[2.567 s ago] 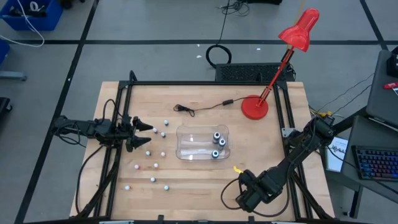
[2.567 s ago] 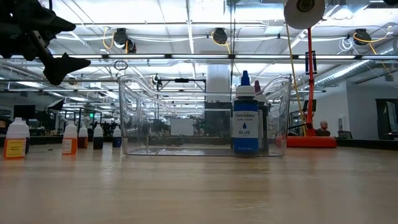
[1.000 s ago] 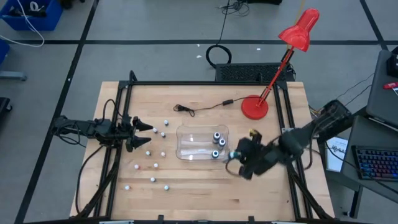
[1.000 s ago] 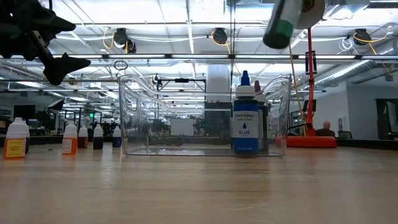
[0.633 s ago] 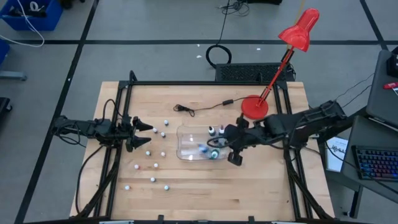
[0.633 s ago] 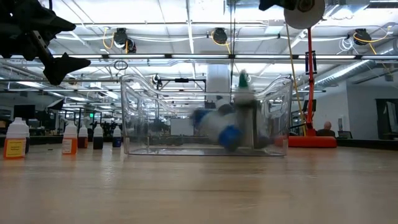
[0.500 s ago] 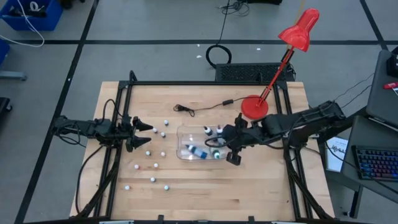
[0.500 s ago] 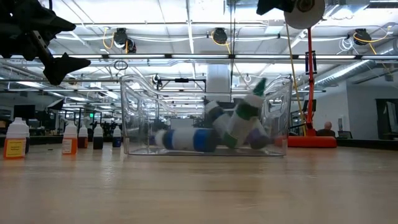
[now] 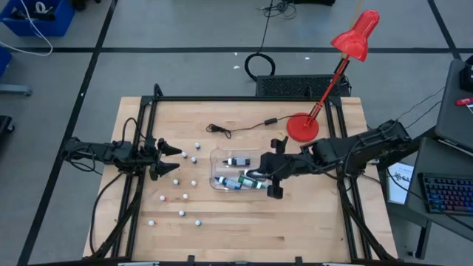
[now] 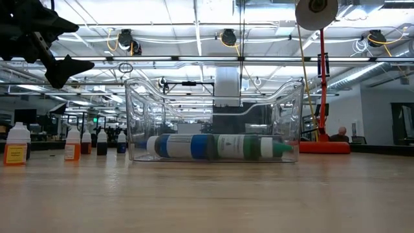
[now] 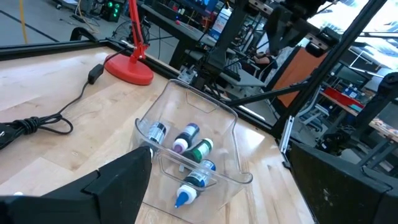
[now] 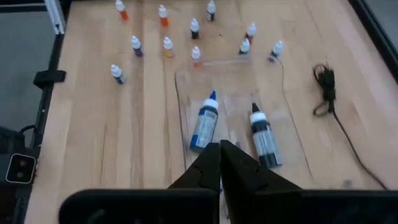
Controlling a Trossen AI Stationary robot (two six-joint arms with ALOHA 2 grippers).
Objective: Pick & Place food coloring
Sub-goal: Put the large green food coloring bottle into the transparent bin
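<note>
Right gripper (image 9: 270, 177) hangs closed and empty over the clear tub's (image 9: 219, 157) near edge, where several food coloring bottles (image 9: 238, 160) lie toppled; risk: a sideways sweep could clip the wall and spill them, while the left gripper (image 9: 168, 159) waits, fingers spread.

Four larger bottles (image 11: 198, 151) lie inside one clear tub (image 11: 231, 118), in the middle of the left wrist view. Eleven small food coloring bottles (image 12: 167, 45) stand in the upper part of the right wrist view. One red lamp (image 9: 302, 128) and one black cable (image 9: 222, 131) are at upper centre of the high view.
</note>
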